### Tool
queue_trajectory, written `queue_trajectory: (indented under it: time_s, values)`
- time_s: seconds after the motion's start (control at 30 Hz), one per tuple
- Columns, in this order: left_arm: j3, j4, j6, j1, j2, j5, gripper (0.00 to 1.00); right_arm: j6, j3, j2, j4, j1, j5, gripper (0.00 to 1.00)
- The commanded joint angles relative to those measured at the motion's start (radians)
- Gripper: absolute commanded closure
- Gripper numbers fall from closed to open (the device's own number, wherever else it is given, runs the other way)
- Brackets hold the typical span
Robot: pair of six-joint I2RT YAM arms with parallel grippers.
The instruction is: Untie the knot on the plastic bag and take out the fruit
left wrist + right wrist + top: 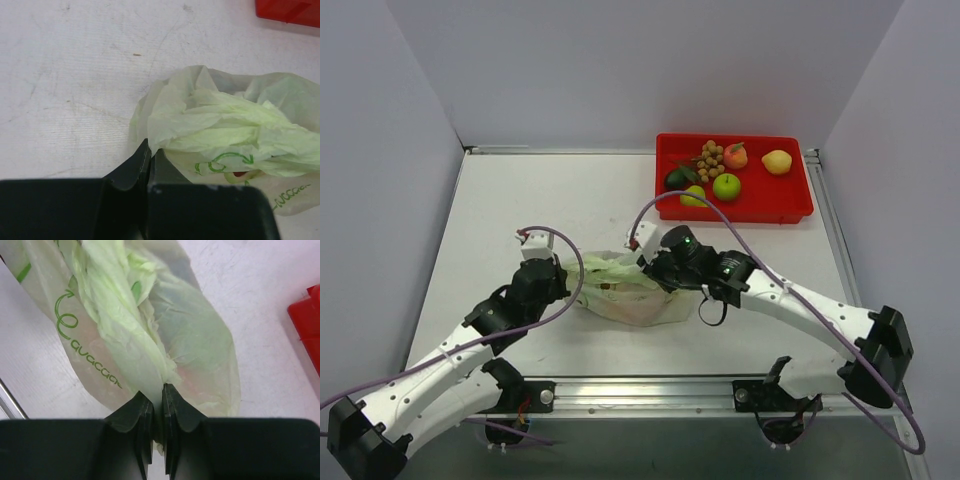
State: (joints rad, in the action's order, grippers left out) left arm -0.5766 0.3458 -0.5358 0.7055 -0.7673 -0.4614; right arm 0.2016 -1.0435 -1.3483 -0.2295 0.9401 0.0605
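Note:
The pale green plastic bag (623, 296) lies crumpled in the middle of the table between my two arms. My left gripper (563, 273) is at its left end, and in the left wrist view its jaws (150, 150) are shut with the bag's (225, 125) thin edge pinched at the tips. On the right end, my right gripper (649, 262) is shut (158, 390) on a twisted strand of the bag (195, 330). I cannot pick out the knot in the bunched film. A red piece of fruit (242, 174) shows faintly through the bag.
A red tray (770, 197) stands at the back right, holding a green apple (726, 186), a peach (735, 155), a yellow fruit (777, 161) and a tan cluster (710, 158). Grey walls enclose the table. A metal rail runs along the near edge.

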Motion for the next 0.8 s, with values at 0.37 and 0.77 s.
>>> queue_trajectory:
  time_s: [0.37, 0.77]
  values:
    - [-0.006, 0.004, -0.182, -0.19, -0.052, 0.153, 1.0, -0.641, 0.304, 0.337, 0.427, -0.259, -0.024, 0.98]
    - [-0.087, -0.015, 0.035, -0.19, 0.146, 0.306, 0.1, -0.604, 0.329, 0.313, 0.513, -0.25, 0.157, 0.98]
